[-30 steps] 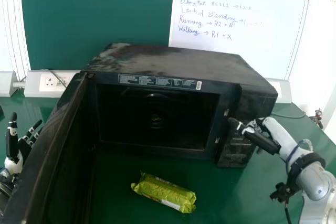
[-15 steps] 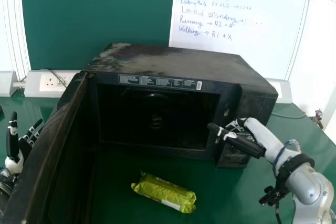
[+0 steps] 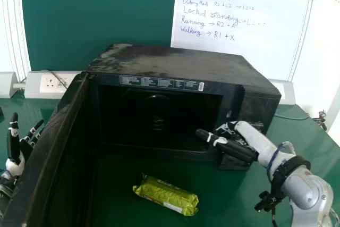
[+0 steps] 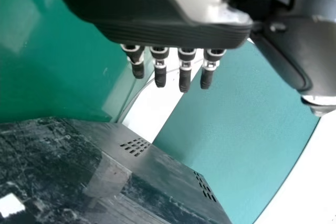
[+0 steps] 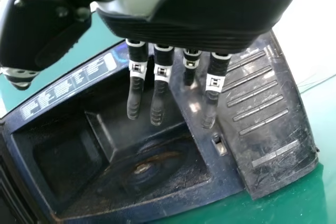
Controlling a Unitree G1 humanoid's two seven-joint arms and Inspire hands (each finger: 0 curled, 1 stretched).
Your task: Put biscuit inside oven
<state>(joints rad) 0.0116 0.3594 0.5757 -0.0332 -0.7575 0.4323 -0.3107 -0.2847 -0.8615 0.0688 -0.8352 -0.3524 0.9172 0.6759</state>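
Note:
The black oven (image 3: 175, 65) stands on the green table with its door (image 3: 56, 147) swung wide at the left. In front of its cavity a green biscuit packet (image 3: 166, 195) lies on the table. My right hand (image 3: 234, 146) is in front of the oven's right side, above and to the right of the packet, holding nothing. The right wrist view has that hand (image 5: 173, 24), fingers straight, before the oven cavity (image 5: 142, 166). Beyond the door at the far left is my left hand (image 3: 15, 150), fingers extended; the left wrist view has it (image 4: 168, 30) near the oven's outside (image 4: 157, 166).
A wall socket strip (image 3: 50, 82) runs behind the oven at the left. A whiteboard (image 3: 239, 30) with handwriting stands behind. The open door forms a tall barrier between my left hand and the packet.
My right hand has moved left and slightly down, from beside the oven's control panel to the right edge of the cavity. The packet, the oven and my left hand have stayed put.

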